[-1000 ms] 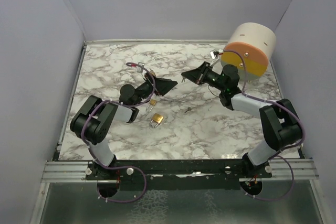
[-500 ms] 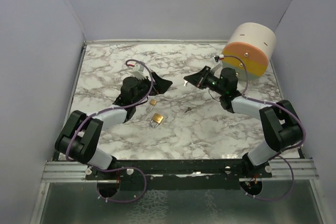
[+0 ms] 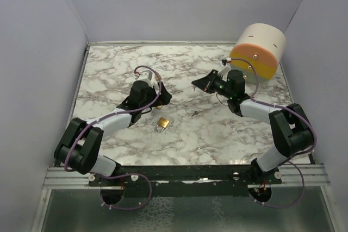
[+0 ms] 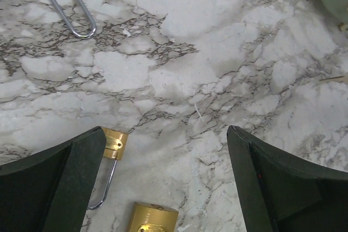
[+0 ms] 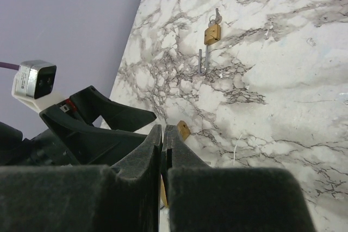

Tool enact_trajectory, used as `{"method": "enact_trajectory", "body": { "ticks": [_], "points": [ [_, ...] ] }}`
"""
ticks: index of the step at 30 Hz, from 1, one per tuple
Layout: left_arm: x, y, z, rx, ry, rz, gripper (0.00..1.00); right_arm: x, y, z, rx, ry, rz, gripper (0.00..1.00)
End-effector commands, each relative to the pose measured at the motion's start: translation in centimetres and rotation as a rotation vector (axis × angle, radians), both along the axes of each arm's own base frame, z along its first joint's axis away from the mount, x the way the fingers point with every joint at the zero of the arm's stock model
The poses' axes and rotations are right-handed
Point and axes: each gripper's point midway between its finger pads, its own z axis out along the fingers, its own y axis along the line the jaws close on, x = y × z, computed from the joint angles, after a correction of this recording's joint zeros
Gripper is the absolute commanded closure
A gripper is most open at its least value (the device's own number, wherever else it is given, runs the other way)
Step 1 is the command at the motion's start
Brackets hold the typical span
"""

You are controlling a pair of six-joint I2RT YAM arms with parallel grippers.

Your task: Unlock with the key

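Observation:
My left gripper (image 4: 166,131) is open and low over the marble table (image 4: 217,36); it also shows in the top view (image 3: 160,95). A small brass padlock (image 4: 115,143) with a thin shackle lies at its left fingertip, partly under it. A larger brass padlock (image 4: 152,218) lies just below, also in the top view (image 3: 162,124). A third padlock (image 5: 212,33) with a long shackle lies farther off. My right gripper (image 5: 163,129) is shut, raised and tilted toward the left gripper (image 3: 196,84); a small key shows at its fingertips. A small dark key (image 3: 194,113) lies on the table between the arms.
A big white, orange and yellow cylinder (image 3: 260,50) lies at the back right, close behind the right arm. Grey walls close in the table on the left, back and right. A purple cable (image 3: 145,69) loops over the left wrist.
My left arm has stretched out and its gripper has dropped down over the small padlock. My right gripper has drawn back slightly to the right and stays shut.

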Motion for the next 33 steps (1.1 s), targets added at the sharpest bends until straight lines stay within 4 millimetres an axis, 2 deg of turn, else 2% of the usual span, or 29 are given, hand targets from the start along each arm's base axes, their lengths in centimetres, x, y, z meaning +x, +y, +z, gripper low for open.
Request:
{"method": "enact_trajectory", "body": {
  "ticks": [1,10,14,22,33],
  "points": [
    [0.6,1.3,1.1,0.120,-0.029,0.048,0.04,0.8,-0.5,0.2,-0.018,-0.027,-0.033,0.99],
    [-0.2,2.4,-3.2,0.309,0.065,0.050,0.04,0.6,-0.8,0.3,-0.030,-0.036,-0.042,0.99],
    [-0.1,3.0,-4.4,0.388,0.082,0.063,0.04,0.6,-0.9,0.4,-0.038,-0.043,-0.043,0.99],
    [0.2,3.1,-5.5,0.428,0.099,0.057,0.06,0.5,-1.0,0.2,-0.040,-0.039,-0.047,0.99],
    [-0.3,3.2,-6.8,0.508,0.112,0.049,0.18,0.2,-1.1,-0.1,-0.043,-0.031,-0.046,0.99]
  ]
}}
